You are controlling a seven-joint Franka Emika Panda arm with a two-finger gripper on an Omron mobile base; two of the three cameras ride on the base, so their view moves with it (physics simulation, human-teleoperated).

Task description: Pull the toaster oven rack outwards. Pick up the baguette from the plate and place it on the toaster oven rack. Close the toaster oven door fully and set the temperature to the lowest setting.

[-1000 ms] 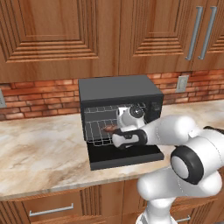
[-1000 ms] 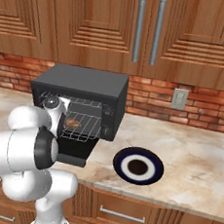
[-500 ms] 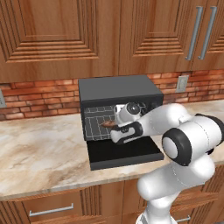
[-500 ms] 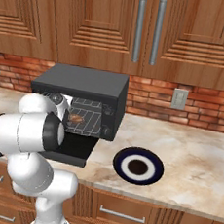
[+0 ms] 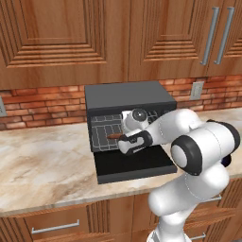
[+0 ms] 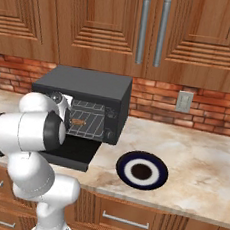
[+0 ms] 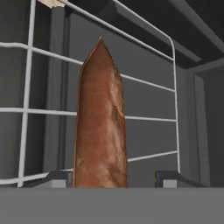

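In the last second the arm has pushed deeper into the toaster oven point(image 5: 127, 113), so the baguette point(image 7: 99, 127) now lies over the toaster oven rack point(image 7: 144, 87) between the parted fingertips point(image 7: 168, 178), apparently released, leaving door and temperature dial.

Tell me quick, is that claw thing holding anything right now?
Gripper: open; the baguette lies on the rack between the spread jaws, apparently not clamped.
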